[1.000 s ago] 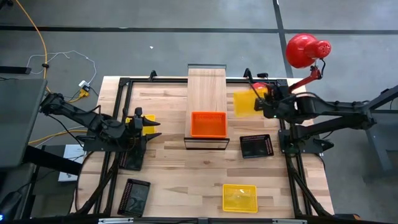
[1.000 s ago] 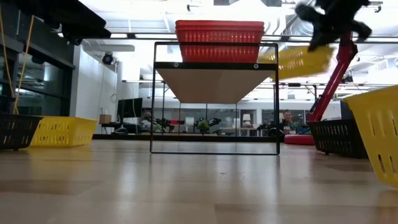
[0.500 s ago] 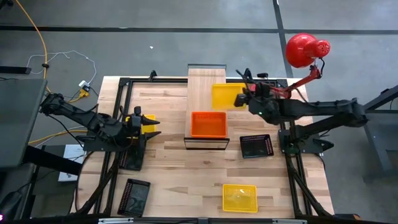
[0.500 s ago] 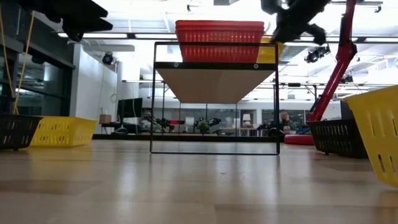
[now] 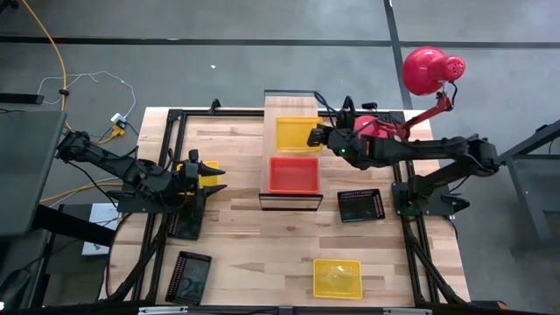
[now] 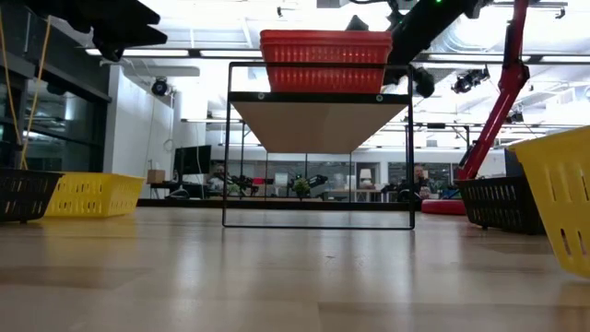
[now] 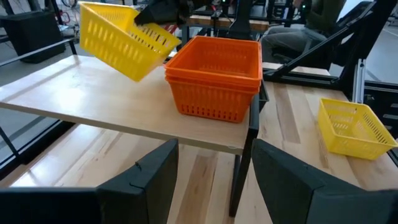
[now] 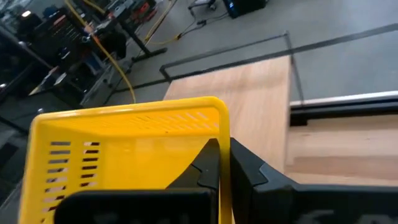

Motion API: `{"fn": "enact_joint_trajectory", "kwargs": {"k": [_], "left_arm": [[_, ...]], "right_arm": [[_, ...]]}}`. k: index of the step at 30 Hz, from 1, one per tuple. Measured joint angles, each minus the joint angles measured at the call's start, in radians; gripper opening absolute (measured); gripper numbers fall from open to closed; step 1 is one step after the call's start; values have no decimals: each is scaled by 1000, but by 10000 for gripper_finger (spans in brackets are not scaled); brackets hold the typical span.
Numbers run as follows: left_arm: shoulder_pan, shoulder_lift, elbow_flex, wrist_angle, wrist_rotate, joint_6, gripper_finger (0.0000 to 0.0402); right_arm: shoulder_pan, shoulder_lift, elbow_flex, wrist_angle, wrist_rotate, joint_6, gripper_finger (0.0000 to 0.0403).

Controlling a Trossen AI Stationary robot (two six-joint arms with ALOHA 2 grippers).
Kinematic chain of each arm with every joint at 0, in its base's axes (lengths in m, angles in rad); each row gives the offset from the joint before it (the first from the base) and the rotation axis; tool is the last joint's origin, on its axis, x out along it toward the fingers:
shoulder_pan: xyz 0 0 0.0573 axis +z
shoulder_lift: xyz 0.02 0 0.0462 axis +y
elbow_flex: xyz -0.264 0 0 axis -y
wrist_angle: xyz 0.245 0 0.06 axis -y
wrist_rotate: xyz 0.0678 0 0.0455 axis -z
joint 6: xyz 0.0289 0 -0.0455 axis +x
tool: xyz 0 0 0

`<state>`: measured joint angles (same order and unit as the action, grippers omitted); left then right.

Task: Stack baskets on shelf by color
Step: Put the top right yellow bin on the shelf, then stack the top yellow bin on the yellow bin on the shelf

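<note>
Across the wide light-wood bench (image 5: 254, 236) we see the long narrow plank shelf (image 5: 290, 105) on its dark frame standing at the middle far side. On the shelf's near end sits a stack of orange mesh plastic baskets (image 5: 294, 174). Above the shelf's middle, tilted and clear of the plank, hangs a yellow mesh basket (image 5: 297, 134), clamped by its right rim in the right gripper (image 5: 318, 137). On the bench lie a second yellow mesh basket (image 5: 337, 277) at the near right, a black mesh basket (image 5: 360, 206) right of the shelf, and another black one (image 5: 191, 276) at the near left. At the bench's left the left gripper (image 5: 217, 181) waits with its fingers spread apart, holding nothing.
</note>
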<state>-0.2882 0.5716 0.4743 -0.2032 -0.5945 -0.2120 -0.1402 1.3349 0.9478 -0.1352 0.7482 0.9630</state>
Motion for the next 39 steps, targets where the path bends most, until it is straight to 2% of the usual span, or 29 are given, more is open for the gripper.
{"fn": "enact_joint_trajectory", "kwargs": {"k": [7, 13, 18, 23, 30, 36, 39], "left_arm": [[0, 0, 0, 0, 0, -13, 193], [0, 0, 0, -1, 0, -21, 193], [0, 0, 0, 1, 0, -21, 193], [0, 0, 0, 26, 0, -21, 193], [0, 0, 0, 29, 0, -13, 193], [0, -14, 0, 28, 2, -13, 193], [0, -25, 0, 23, 39, -11, 193]], "right_arm": [[0, 28, 0, 21, -25, 0, 2], [3, 28, 0, 22, -27, 1, 19], [3, 28, 0, 26, -45, -1, 45], [3, 28, 0, 47, -54, -10, 88], [3, 17, 0, 64, -71, -103, 147], [3, -73, 0, 60, -57, -257, 156], [15, -138, 0, 18, -92, -364, 156]]}}
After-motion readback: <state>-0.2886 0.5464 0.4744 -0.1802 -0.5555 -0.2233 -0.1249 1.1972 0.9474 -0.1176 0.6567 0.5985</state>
